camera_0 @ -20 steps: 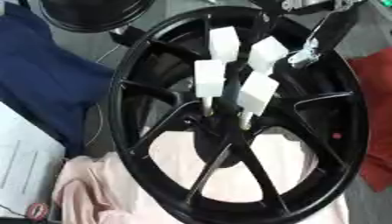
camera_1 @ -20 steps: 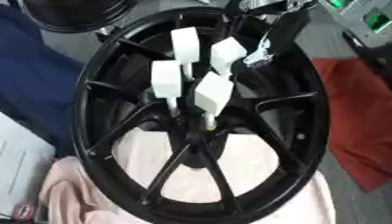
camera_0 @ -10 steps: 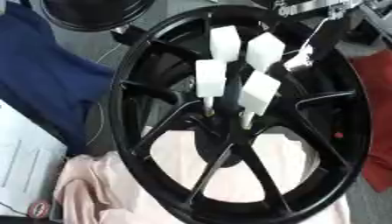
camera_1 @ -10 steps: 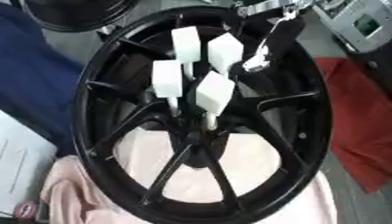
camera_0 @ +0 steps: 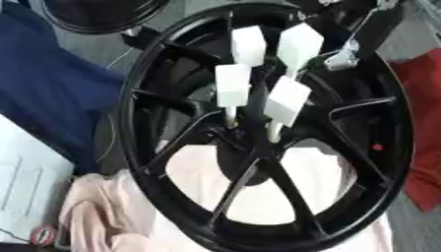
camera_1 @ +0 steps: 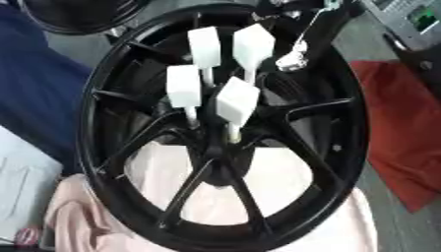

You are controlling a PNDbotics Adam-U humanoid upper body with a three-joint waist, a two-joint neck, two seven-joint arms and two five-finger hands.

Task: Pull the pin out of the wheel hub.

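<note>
Wheel hub: the black wheel hub point(camera_0: 258, 147) lay tilted over a pale pink cloth point(camera_0: 112, 216), its spokes running out from a dark centre.
Pins: four pins with white block heads stood in the middle of the hub: a left pin point(camera_0: 233, 91), a near-right pin point(camera_0: 286, 101), a far-left pin point(camera_0: 249, 45) and a far-right pin point(camera_0: 299, 46). Three looked seated and the far-right one drawn up, their thin shafts going down toward the centre.
Robot hand: the right robot hand point(camera_1: 297, 51) came in from the far right, a slim dark and silver part hanging over the rim just right of the far-right pin, gripping it. Whether its fingers were apart or together could not be told.
Left robot hand: it showed in neither view.
Step in hand: drawing out the far-right pin, by the look of it; that pin was held and being lifted.
Next move: it likely called for carrying the held far-right pin up and away from the wheel.
Surroundings: a dark blue cloth point(camera_0: 51, 83) lay to the left, a red cloth point(camera_1: 405, 128) to the right.
</note>
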